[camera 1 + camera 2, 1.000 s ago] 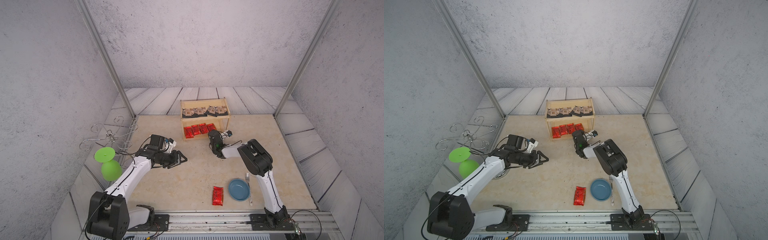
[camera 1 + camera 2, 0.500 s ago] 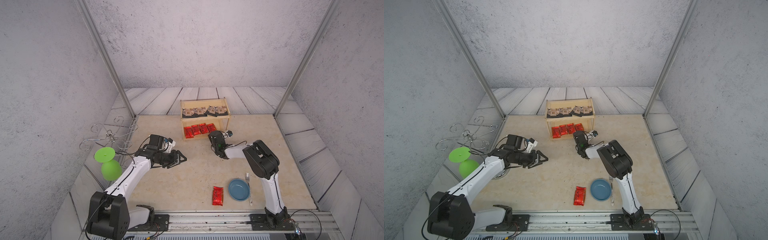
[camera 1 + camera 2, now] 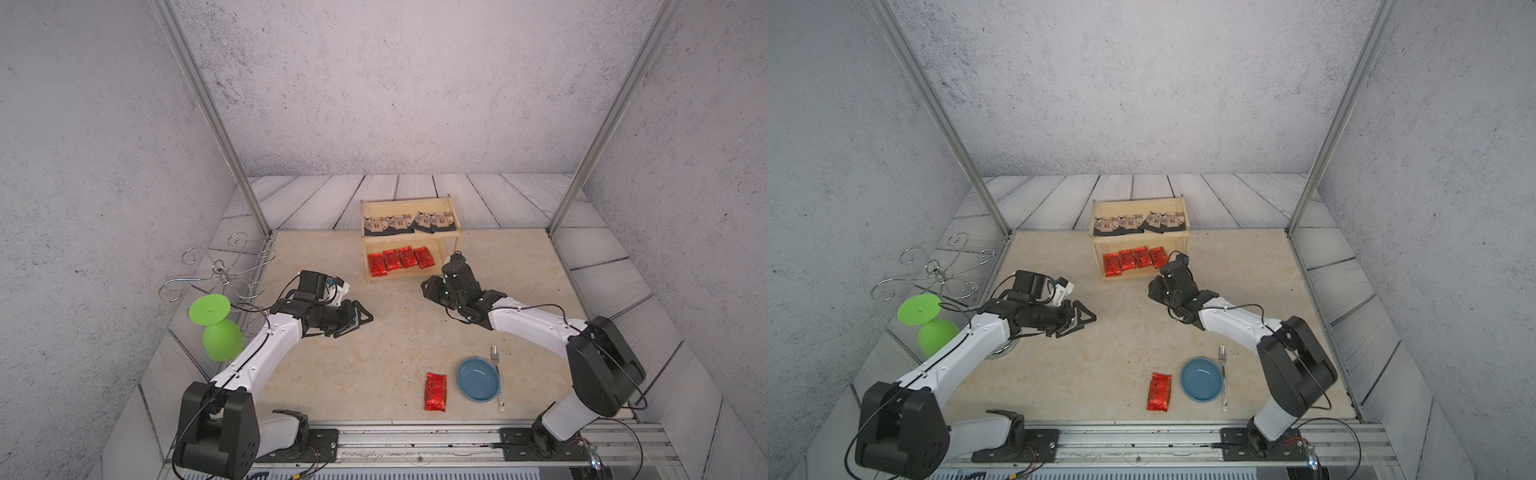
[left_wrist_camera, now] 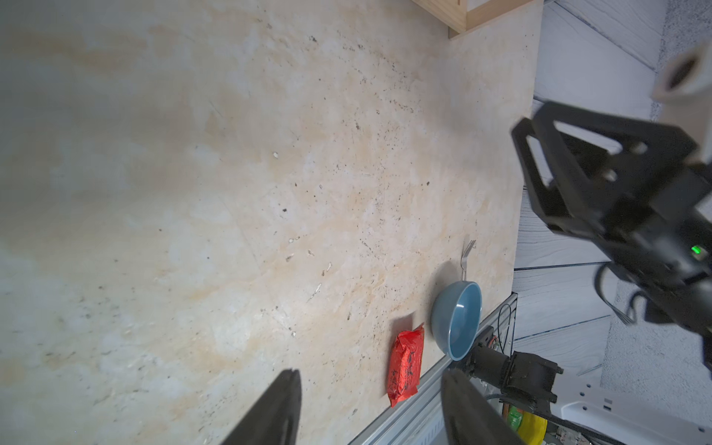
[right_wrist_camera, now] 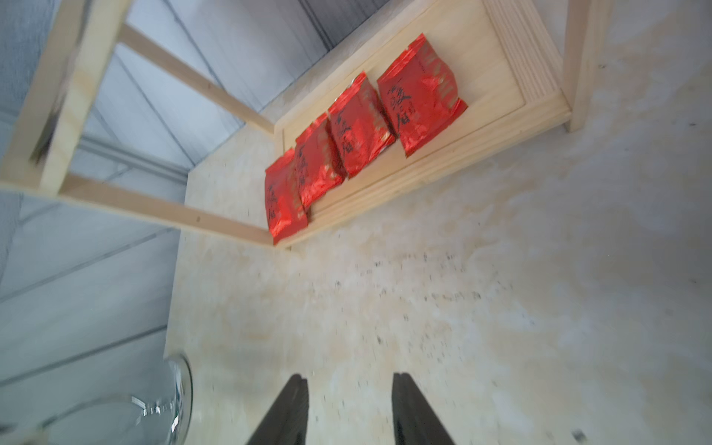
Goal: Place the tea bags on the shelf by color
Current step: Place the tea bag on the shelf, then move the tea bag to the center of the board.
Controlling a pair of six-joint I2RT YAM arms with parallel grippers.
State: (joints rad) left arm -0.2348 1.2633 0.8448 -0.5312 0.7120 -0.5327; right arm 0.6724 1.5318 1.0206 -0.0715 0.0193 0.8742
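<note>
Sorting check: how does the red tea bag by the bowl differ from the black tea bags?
The red tea bag is a glossy oblong, the black tea bags squarish, beige-printed. The red one lies on the table, the black ones on the shelf's upper tier. Both are flat.

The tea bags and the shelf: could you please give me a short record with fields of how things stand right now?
shelf: two-tier wooden rack at the far side of the table
upper tier: four black tea bags in a row
lower tier: four red tea bags in a row
left to place: one loose red tea bag lying on the table beside the blue bowl
fork: on the bowl's other side
left gripper: open, empty
right gripper: open, empty, facing the lower tier
</note>
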